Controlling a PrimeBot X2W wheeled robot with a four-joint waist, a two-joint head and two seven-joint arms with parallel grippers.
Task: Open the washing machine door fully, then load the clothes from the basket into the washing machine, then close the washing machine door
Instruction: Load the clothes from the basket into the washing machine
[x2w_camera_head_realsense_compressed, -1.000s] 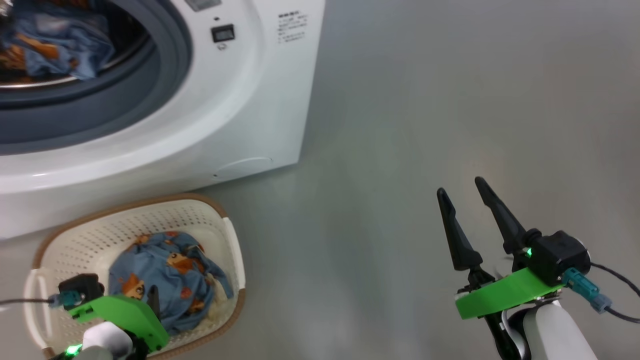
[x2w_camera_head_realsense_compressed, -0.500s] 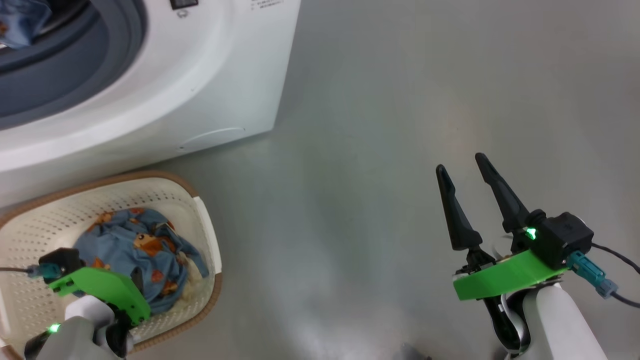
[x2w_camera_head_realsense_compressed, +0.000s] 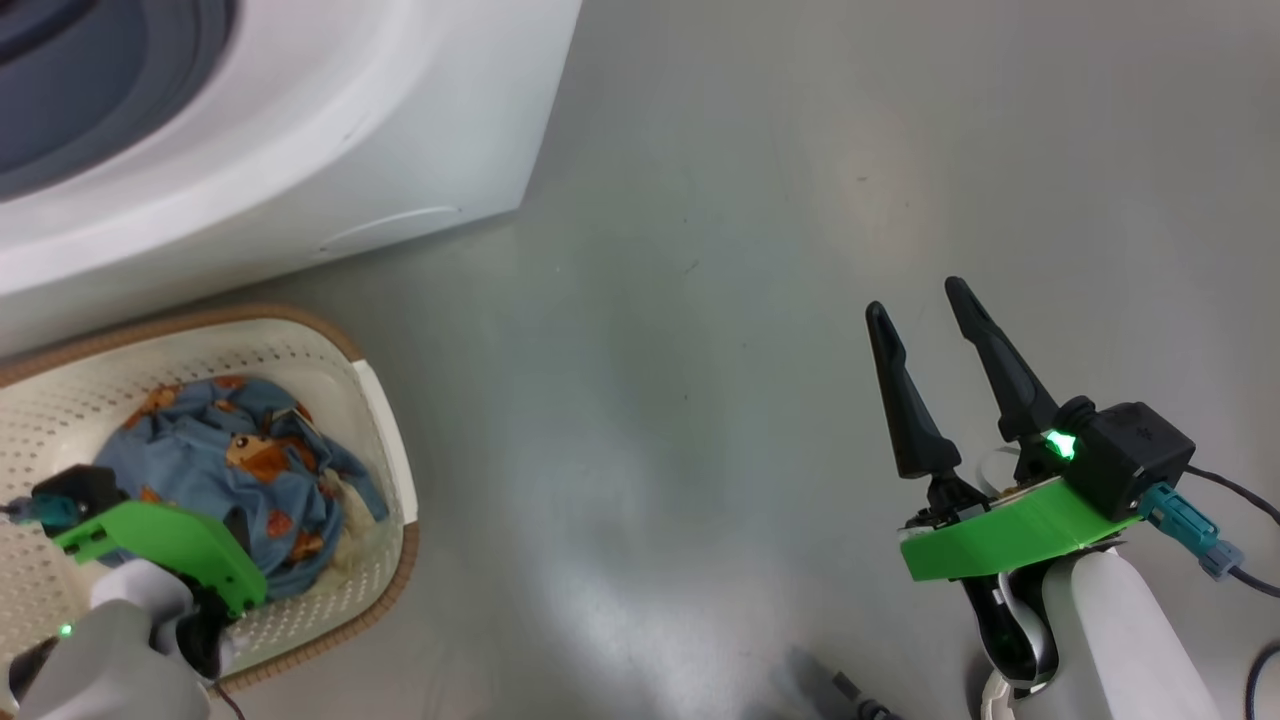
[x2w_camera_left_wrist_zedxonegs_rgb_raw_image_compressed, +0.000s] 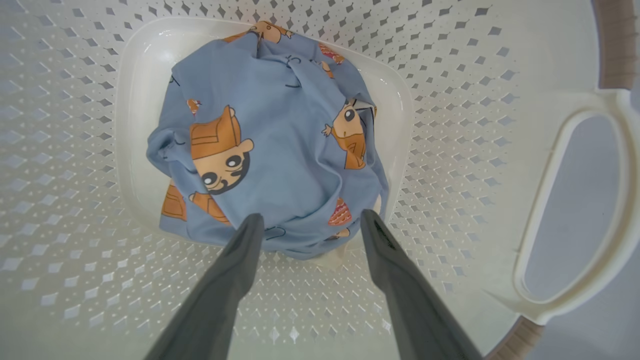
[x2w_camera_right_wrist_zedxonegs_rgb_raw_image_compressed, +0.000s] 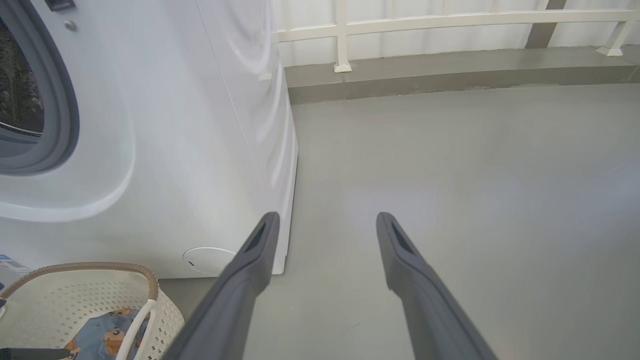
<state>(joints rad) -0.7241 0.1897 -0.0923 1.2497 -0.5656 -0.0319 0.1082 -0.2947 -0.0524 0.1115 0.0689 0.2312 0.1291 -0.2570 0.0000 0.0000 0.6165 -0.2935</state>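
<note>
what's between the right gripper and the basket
Bare grey floor fills the stretch between the right gripper and the basket; the head view shows it.

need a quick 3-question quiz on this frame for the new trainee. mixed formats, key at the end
1. True or false: the left gripper is open, pointing down at the light-blue bear-print fabric garment inside the cream perforated plastic basket.
2. The right gripper hangs over: A) the basket, B) the bare grey floor, C) the garment.
3. Fill in: the basket stands on the floor in front of the big white boxy ______.
Key: 1 true; 2 B; 3 washing machine.
</note>
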